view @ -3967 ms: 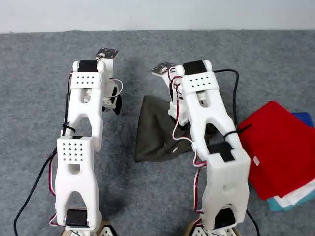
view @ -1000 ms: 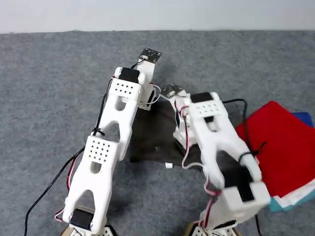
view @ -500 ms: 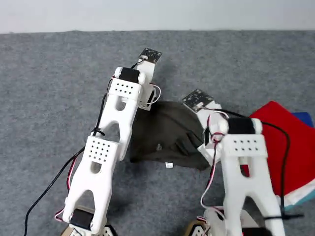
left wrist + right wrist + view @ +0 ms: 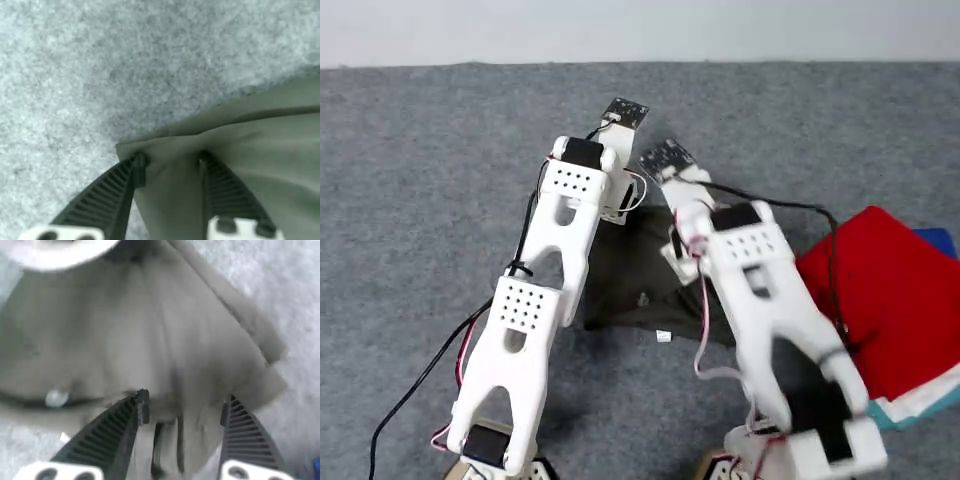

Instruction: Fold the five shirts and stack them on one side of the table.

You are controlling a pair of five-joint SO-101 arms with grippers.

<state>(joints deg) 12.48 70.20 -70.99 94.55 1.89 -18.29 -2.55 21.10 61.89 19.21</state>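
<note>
Olive-green shirt (image 4: 638,285) lies rumpled on the grey, felt-like table cover (image 4: 410,200), between two white robot arms. The left gripper (image 4: 171,164) stands at one corner of the shirt (the far corner, away from the arm bases). Its jaws are partly apart, straddling a ridge of cloth. The right gripper (image 4: 185,407) is low over the middle of the shirt, jaws spread wide, with fabric beneath and between them and nothing clamped. At the table's right side, a red folded shirt (image 4: 890,300) tops a pile of other folded shirts (image 4: 920,402).
</note>
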